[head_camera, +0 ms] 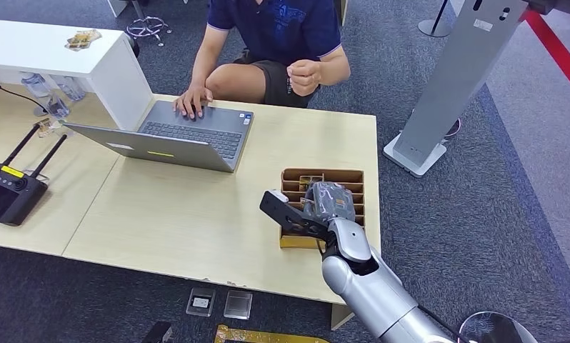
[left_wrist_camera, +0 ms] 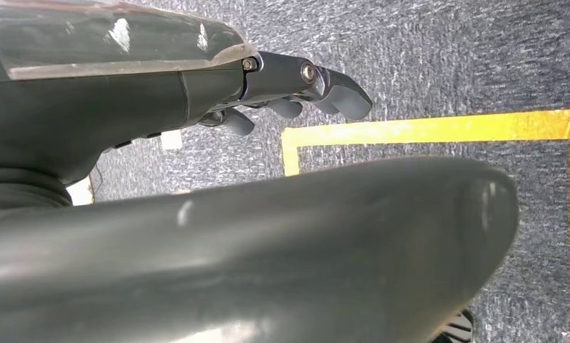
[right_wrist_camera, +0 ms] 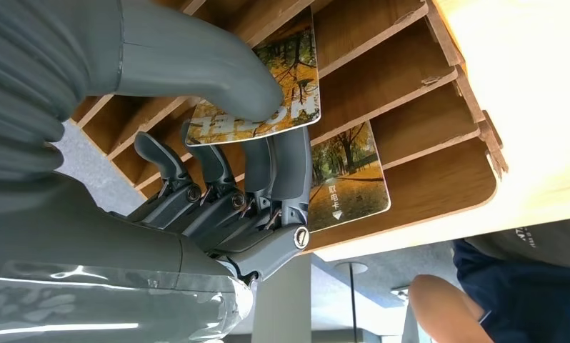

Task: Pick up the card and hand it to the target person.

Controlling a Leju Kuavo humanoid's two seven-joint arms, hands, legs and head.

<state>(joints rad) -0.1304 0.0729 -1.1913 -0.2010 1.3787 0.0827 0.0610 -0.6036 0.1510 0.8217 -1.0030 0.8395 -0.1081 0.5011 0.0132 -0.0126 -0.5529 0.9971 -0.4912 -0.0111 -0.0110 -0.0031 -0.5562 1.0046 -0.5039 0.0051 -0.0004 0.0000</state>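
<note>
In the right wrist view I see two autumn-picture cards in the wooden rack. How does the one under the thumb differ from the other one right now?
The pinched card is gripped between the right hand's thumb and fingers; the other card sits untouched. The pinched card lies in a different slot of the wooden rack from the other card. The thumb hides part of the pinched card's face, while the other card shows white characters and an arrow. Both carry an autumn-trees picture.

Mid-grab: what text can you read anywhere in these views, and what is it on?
"取电卡", above a small white arrow: on the second card in the rack.
Large pale lettering on the card pinched by the right hand: turned and partly under the thumb, not readable.
Print on the person's shirt, stickers on the laptop, yellow label on the remote: too small or blurred.
</note>
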